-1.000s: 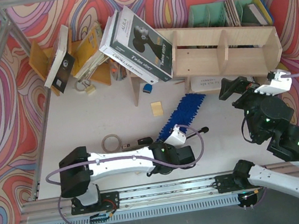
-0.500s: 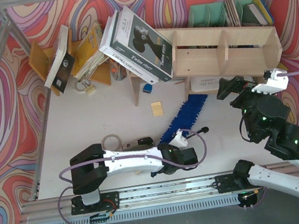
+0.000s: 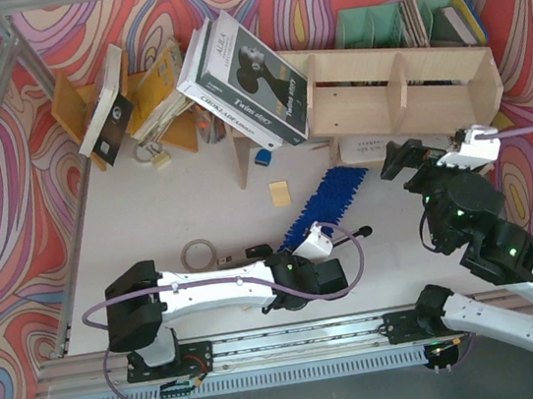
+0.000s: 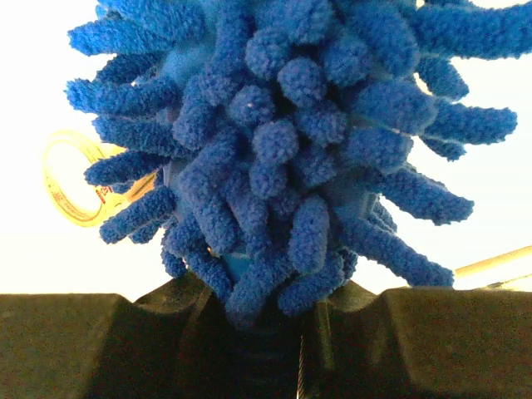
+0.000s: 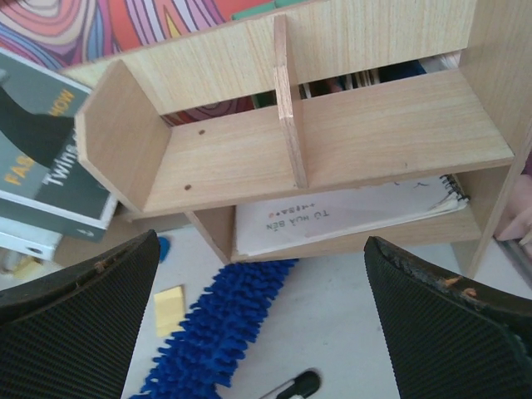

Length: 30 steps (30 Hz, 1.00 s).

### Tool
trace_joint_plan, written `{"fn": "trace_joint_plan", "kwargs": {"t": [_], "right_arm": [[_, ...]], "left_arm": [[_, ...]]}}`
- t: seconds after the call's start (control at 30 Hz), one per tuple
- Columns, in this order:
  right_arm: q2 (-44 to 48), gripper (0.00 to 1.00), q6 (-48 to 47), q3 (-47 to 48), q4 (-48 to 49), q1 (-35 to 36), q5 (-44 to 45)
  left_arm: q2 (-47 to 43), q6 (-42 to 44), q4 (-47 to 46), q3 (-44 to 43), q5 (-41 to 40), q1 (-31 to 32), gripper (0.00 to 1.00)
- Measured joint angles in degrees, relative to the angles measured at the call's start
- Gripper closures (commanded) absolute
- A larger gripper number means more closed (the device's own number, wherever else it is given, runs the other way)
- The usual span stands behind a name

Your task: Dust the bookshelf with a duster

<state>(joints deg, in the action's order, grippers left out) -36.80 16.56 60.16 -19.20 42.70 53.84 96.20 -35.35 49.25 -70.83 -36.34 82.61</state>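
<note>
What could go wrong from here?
The left gripper pinches the duster where its fluff begins, so it might pivot or slip when lifted. The big books lean against the left end of the bookshelf; a sweep there could topple them. The open right gripper hovers by the bookshelf, possibly blocking the path.

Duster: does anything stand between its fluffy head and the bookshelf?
Nothing visible does. The duster, clamped in the left gripper, points at the bookshelf's lower tier; the yellow note lies off to one side.

White table [image 3: 150, 216] carries: bookshelf [image 3: 400, 91], duster [image 3: 331, 200], yellow notepad [image 3: 280, 194], tape roll [image 3: 196, 256], book rack [image 3: 67, 100].
</note>
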Motion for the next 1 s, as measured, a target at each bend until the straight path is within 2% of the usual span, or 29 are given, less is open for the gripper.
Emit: {"fn": "trace_joint_plan", "kwargs": {"t": [0.23, 0.37, 0.7, 1.0], "right_arm": [[3.10, 0.01, -14.29, -12.00, 10.08, 0.00, -3.37], [5.35, 0.01, -18.88, -14.67, 12.07, 0.00, -7.67], [7.10, 0.01, -21.51, -14.71, 15.80, 0.00, -9.97], [7.13, 0.01, -22.34, -14.80, 15.98, 0.00, -10.01]], "left_arm": [[2.29, -0.39, -0.57, 0.90, -0.11, -0.26, 1.00], [2.47, -0.44, -0.85, 1.11, -0.13, -0.37, 1.00], [1.18, -0.44, -2.05, 1.84, 1.29, -0.66, 1.00], [7.39, -0.20, -0.74, 2.14, 3.80, -0.94, 1.00]]}}
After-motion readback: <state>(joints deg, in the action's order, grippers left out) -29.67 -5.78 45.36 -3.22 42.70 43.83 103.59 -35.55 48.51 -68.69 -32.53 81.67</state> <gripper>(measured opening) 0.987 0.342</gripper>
